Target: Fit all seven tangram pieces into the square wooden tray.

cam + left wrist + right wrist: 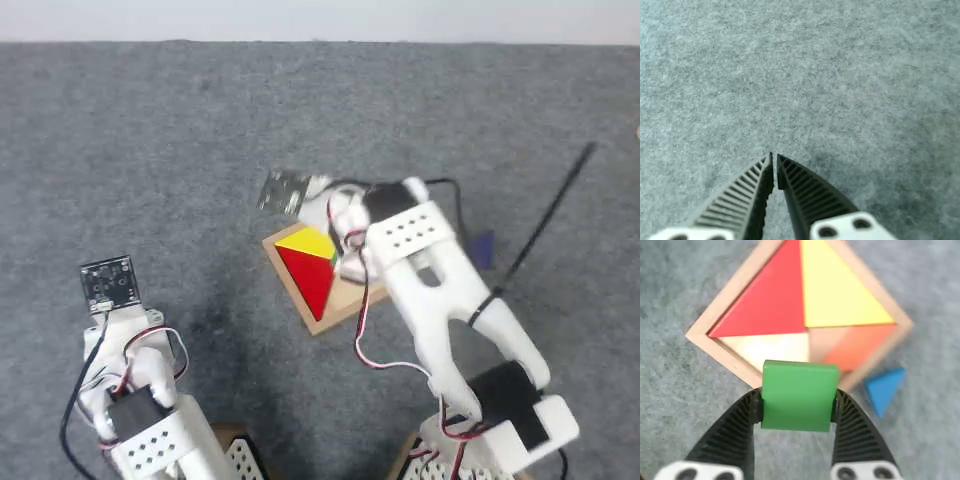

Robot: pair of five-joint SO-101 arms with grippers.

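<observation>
1. Looking down from the high view, the square wooden tray lies tilted at the middle of the frame on grey carpet. A yellow triangle and a red triangle are seated in its left half. The right arm stretches from the lower right over the tray's right half. A blue triangle lies on the carpet just right of that arm. The left arm sits at lower left, well apart from the tray.
2. Left wrist view — the left gripper hangs over the carpet. Its ribbed fingers are drawn almost together with a thin slit between them, holding nothing.
3. Right wrist view — the right gripper clamps a green square by two opposite sides, and the square hides the tray's nearest corner. Inside the tray an orange parallelogram adjoins the yellow one, next to a pale section. The blue triangle lies just outside the rim.
</observation>
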